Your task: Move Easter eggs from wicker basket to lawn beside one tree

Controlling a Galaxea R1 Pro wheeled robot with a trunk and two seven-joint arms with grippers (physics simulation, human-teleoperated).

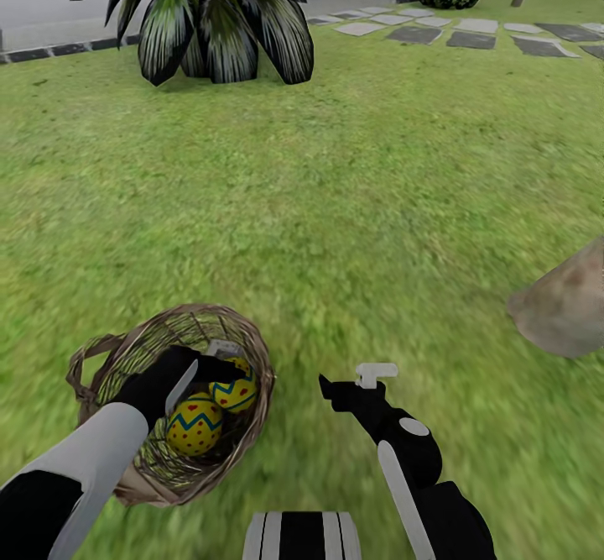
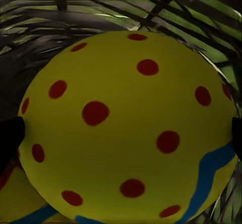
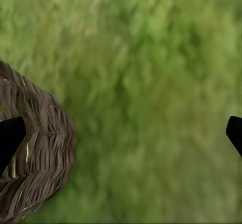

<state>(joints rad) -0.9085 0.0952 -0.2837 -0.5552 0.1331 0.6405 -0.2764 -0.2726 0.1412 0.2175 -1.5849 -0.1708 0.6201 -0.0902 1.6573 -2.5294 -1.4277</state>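
The small round wicker basket [image 1: 252,350] of tan-brown open-weave twigs sits on the mottled green lawn [image 1: 361,207], and everything else is placed from it. Inside the basket, the left gripper [image 1: 220,364], black-fingered at the end of a white and black arm, reaches down from the near side. Its wrist view is taken up by one yellow Easter egg [image 2: 126,128] with red dots and a blue-edged band, with a dark fingertip [image 2: 10,138] at each side of the egg; the fingers are spread about as wide as the egg, but whether they press on it I cannot tell. In the head view two yellow eggs show in the basket: one [image 1: 195,426] low in the bowl toward the robot, another [image 1: 236,390] just beyond it, beside the gripper's fingers (a third egg is not made out, as the arm covers part of the bowl).

Just to the right of the basket, over bare grass, hangs the right gripper [image 1: 348,382], black with a white piece at its tip. Its wrist camera looks down at blurred grass with the basket's woven wall [image 3: 40,153] at one edge, and the two fingertips [image 3: 10,138] stand wide apart with nothing between them.

Farther right of the basket, a grey-brown mottled trunk base [image 1: 566,308] rises from the grass. Well beyond the basket stands a short palm with dark fronds [image 1: 218,14], and past it to the right lies a row of grey stone paving slabs [image 1: 470,31].
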